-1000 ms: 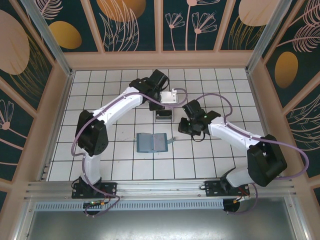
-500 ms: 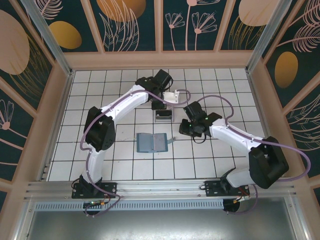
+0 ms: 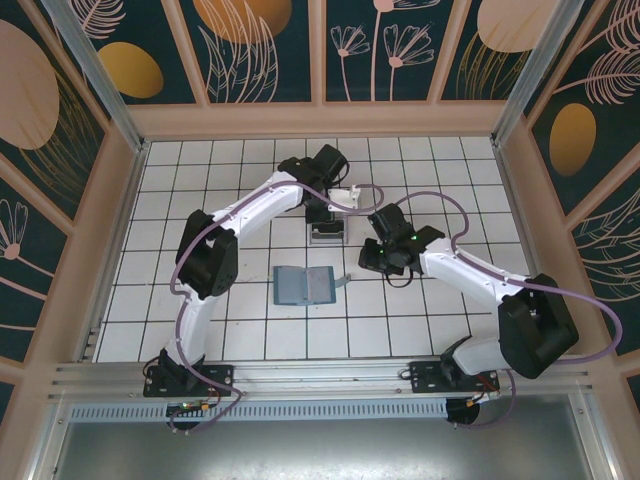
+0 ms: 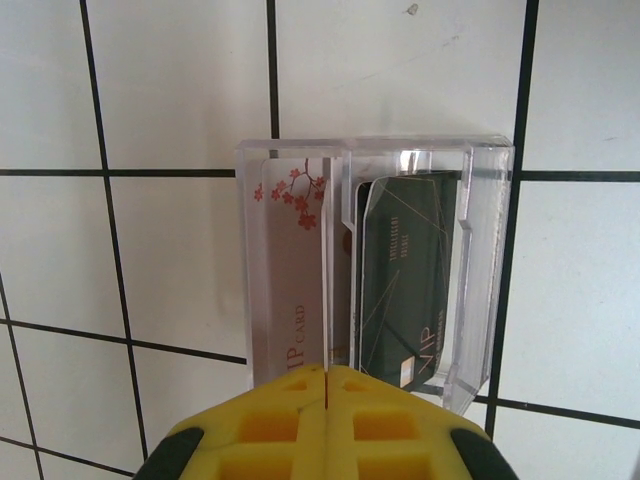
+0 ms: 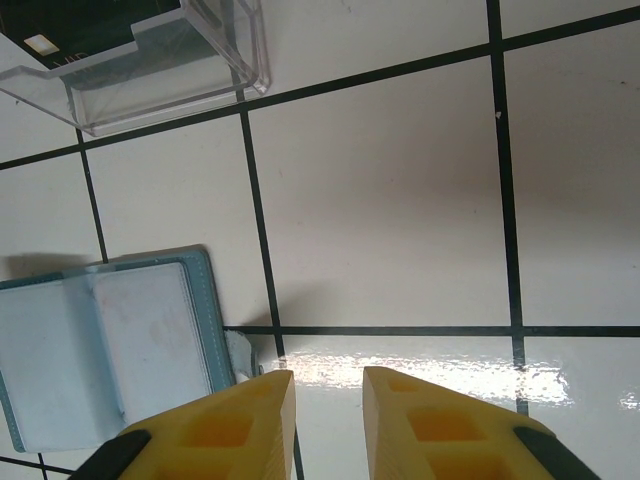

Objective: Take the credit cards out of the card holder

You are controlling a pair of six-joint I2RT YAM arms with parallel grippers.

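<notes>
Nearest the arm bases, on the white tiled counter (image 3: 200,200), the card holder (image 3: 302,285) lies spread open and flat with its greyer-blue inside up. Nothing rests on it or covers it. Beyond it, apart from it and a little to the right, stands a clear box (image 3: 327,233). In the left wrist view its transparent walls partly overlap the faces of the credit cards (image 4: 340,275) inside it.

The opened card holder's long axis runs left to right across the counter, and its fold runs near to far. In the right wrist view a small tab (image 5: 240,352) sticks out from its right edge. The credit cards sit side by side in the clear box, a pale card (image 4: 285,270) with red blossoms on the far side and a dark card (image 4: 405,280) on the near side. Their long sides run away from the left wrist camera. Whether they lie flat or lean cannot be told.

The right tool (image 5: 327,385) hovers just right of the card holder with its fingers a narrow gap apart. It holds nothing and touches nothing. Farther out, the left tool (image 4: 327,378) is over the far part of the clear box, its yellow fingers pressed together with nothing between them.
</notes>
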